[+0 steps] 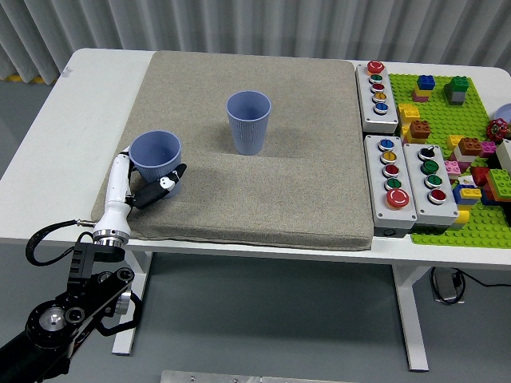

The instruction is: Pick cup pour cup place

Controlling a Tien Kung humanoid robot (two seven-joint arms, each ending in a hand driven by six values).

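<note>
Left robot hand point(148, 185): wrapped round the near cup, white thumb side on the cup's left, dark fingers point(162, 184) curling across its front and lower right. It's got a grip!
Near cup point(156, 156): blue, upright, mouth open to the camera, sitting in that robot hand at the left edge of the mat. Whether its base touches the mat, I can't tell; the fingers hide it.
Second cup point(248, 121): same blue, upright, standing alone on the mat, farther out from the robot hand and off to its right, well apart from the held cup.
Mat point(263, 183): grey-brown cloth pad covering the middle of the bench, under both cups.
Bench point(56, 144): white, bare strip showing to the left of the robot hand.
Left arm point(72, 295): black, coming up from the lower left corner, below the bench edge, white wrist section leading up to the robot hand.
Button boxes point(399, 171): three grey boxes with coloured buttons, far to the right of the robot hand, beyond the mat's right edge.
Brick plate point(459, 159): green baseplate with loose coloured bricks, farther right again.
</note>
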